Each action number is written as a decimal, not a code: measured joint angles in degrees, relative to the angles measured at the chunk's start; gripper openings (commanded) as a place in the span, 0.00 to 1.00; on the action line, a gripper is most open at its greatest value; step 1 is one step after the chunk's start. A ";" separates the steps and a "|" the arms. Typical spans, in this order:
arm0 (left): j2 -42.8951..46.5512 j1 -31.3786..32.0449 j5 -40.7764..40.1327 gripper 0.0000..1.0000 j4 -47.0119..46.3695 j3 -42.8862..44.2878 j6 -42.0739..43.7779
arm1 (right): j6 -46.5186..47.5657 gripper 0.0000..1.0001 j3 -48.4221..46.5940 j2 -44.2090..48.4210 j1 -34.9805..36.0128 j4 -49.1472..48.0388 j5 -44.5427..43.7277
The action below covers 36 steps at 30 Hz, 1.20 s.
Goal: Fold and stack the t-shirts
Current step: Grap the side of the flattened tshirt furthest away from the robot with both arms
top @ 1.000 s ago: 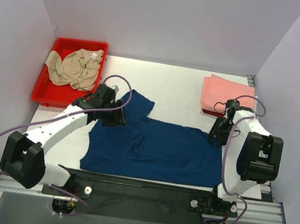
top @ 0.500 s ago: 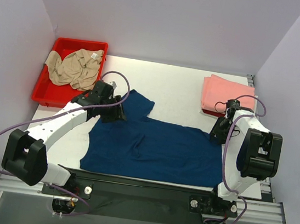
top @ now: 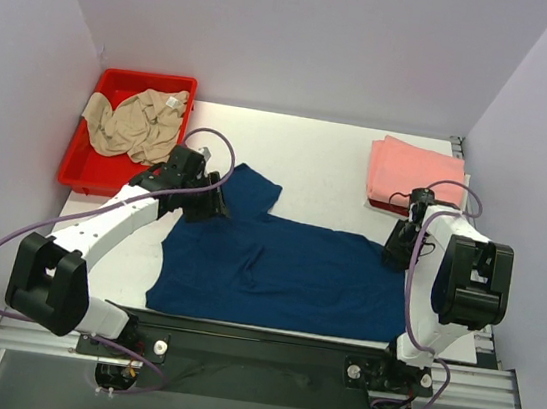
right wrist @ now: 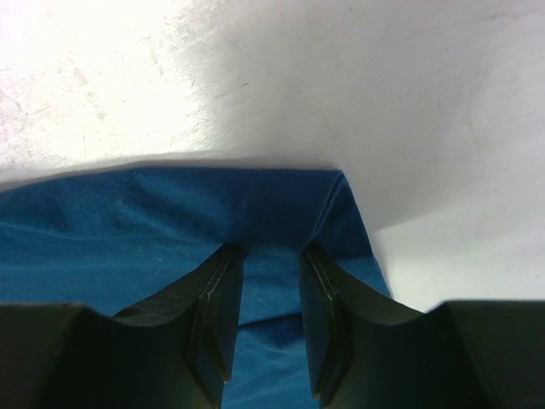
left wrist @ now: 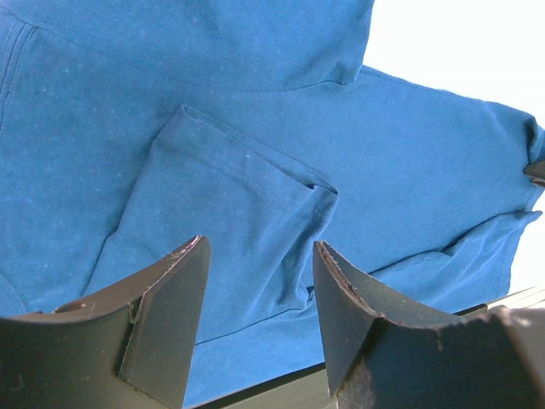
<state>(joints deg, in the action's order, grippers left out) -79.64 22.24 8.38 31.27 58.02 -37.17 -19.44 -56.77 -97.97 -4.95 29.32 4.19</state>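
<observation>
Shirt first: navy t-shirt (top: 285,272) lies flat on the table (top: 320,155) just ahead of both bases, long axis running L-R, w/ a sleeve flap (left wrist: 230,213) lying in over the body. Above that flap, at the shirt's far-left part, hovers the left gripper (left wrist: 260,247), jaws wide, nothing between them, cloth directly below. At the far-right corner sits the right gripper (right wrist: 271,251), jaws narrow and astride the cloth edge w/ blue fabric in the gap; can't tell if it has bitten. Judgement: the next fold prob. turns on that corner, right arm nearer, rest of shirt running leftward from it. Just beyond the right gripper, a folded salmon-pink stack (top: 404,171). Beyond and left of the left gripper, beige tee (top: 138,124) heaped in a red bin (top: 81,174).
</observation>
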 measured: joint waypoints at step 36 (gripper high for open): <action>-27.56 -4.35 -4.11 0.50 -5.46 25.44 12.28 | 0.20 0.00 -1.90 2.86 0.00 0.94 -1.18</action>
<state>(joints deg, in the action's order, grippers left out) -107.20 17.89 4.27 25.80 83.46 -24.88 -19.25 -58.67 -95.11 -4.95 30.26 3.01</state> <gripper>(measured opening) 0.505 0.038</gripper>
